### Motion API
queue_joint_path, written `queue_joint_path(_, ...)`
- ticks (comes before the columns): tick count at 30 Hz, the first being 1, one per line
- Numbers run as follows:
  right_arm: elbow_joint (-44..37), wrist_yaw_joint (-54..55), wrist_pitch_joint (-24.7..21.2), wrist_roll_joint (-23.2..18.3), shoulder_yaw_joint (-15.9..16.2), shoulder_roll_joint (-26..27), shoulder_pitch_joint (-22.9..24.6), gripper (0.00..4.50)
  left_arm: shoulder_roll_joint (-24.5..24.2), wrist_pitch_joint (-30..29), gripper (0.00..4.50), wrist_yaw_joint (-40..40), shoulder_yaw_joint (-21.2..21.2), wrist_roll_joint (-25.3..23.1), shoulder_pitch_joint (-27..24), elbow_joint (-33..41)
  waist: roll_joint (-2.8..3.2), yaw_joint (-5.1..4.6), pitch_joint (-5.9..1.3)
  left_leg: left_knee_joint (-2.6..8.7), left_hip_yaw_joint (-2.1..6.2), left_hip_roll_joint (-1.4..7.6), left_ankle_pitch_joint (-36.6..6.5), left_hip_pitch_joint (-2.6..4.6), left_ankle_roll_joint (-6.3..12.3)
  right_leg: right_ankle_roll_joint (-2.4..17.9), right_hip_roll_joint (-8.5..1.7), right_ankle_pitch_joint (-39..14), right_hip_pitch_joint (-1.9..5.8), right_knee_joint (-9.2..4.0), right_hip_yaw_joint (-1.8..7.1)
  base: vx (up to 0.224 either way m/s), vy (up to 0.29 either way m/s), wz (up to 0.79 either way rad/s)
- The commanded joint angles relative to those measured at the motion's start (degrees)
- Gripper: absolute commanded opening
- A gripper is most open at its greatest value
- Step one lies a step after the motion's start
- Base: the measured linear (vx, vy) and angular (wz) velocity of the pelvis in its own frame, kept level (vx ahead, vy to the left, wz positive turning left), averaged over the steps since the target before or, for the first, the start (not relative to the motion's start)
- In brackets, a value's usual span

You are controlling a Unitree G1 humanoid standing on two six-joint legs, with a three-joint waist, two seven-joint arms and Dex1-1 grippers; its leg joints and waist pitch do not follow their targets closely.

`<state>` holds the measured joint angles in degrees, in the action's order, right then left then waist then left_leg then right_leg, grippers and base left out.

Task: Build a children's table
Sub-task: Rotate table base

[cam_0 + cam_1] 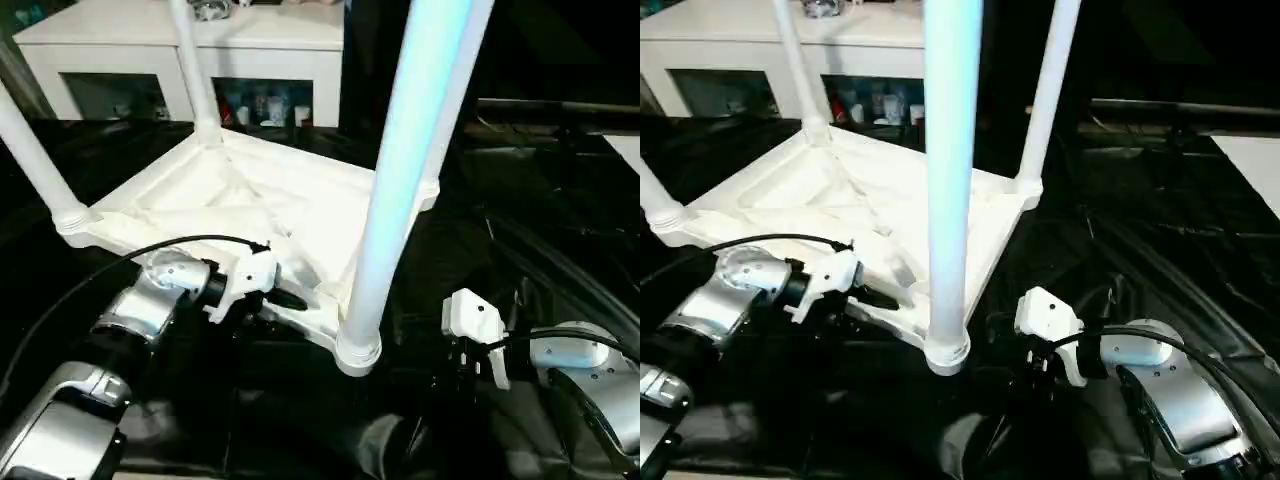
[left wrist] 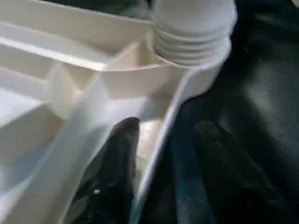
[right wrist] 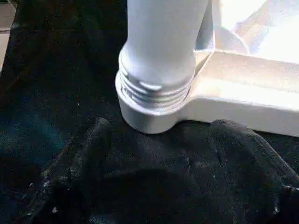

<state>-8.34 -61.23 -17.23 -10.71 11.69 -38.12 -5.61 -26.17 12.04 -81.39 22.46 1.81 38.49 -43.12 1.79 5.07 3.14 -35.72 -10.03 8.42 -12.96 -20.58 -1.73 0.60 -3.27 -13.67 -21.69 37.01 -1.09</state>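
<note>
The children's table lies upside down on black cloth, its ribbed white tabletop (image 1: 240, 200) facing up. Several white tube legs stand in its corner sockets, the nearest leg (image 1: 400, 180) in the front corner socket (image 3: 154, 112). My left gripper (image 2: 168, 154) is open at the tabletop's near rim (image 2: 159, 140), just left of that socket. One black finger (image 2: 121, 163) is inside the rim and the other outside, with a gap on the outer side. My right gripper (image 3: 163, 158) is open and low on the cloth, just short of the front socket, holding nothing.
A white cabinet with glass doors (image 1: 250, 40) stands right behind the table. Wrinkled black cloth (image 1: 560, 220) covers the ground all around. A black cable (image 1: 150, 248) arches over my left forearm. A pale surface edge (image 1: 628, 150) shows at far right.
</note>
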Motion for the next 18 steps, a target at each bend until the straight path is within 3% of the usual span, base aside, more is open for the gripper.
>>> queue_joint_path(1, -0.7, -0.4, 0.6, 0.4, -0.9, -0.6, 0.2, 3.68, 0.1, 1.3, 1.79, -0.3, 0.7, -1.6, 1.3, -1.0, 0.25, 0.08, -3.55, 4.27, 1.99, 4.82, -6.1, 0.34, 2.82, 16.7, -5.57, 3.0, 2.88, -4.26, 2.73, 0.0, 0.0, 0.0)
queue_joint_path(3, -0.9, -0.3, 0.7, 0.4, -1.0, -0.7, 0.4, 3.68, 0.5, 2.2, 1.56, 0.4, 0.9, -2.3, 1.7, -1.9, -0.02, 0.01, -3.53, 4.21, 1.95, 4.75, -5.6, 0.19, 3.34, 16.6, -5.52, 3.1, 2.98, -4.39, 2.69, 0.0, 0.0, 0.0)
queue_joint_path(11, -1.6, 0.0, 0.5, 0.2, -1.0, -0.9, 0.5, 3.68, 1.5, 3.3, 0.93, 1.5, 1.6, -3.9, 2.6, -4.8, -0.05, -0.03, -3.5, 4.26, 2.0, 4.87, -5.6, 0.17, 3.84, 16.6, -5.58, 2.0, 2.84, -4.45, 2.65, 0.0, 0.0, 0.0)
queue_joint_path(15, -0.5, 0.7, 1.8, 0.8, -0.4, -0.2, -0.4, 3.68, -0.9, -1.3, 0.66, -1.6, 3.8, -6.1, 1.6, -3.3, -0.29, -0.01, -3.39, 4.41, 2.03, 4.92, -5.4, 0.08, 4.02, 16.0, -5.71, 0.6, 2.81, -4.53, 2.68, 0.0, 0.0, 0.0)
queue_joint_path(18, 0.5, 1.8, 2.8, 1.2, -0.4, 0.6, -1.1, 3.68, -1.8, -4.9, 0.47, -1.3, 3.6, -5.9, 0.5, -1.0, -0.2, -0.59, -3.32, 4.5, 2.04, 4.86, -5.3, 0.01, 3.69, 16.4, -5.77, 0.6, 2.77, -4.42, 2.61, 0.0, 0.0, 0.0)
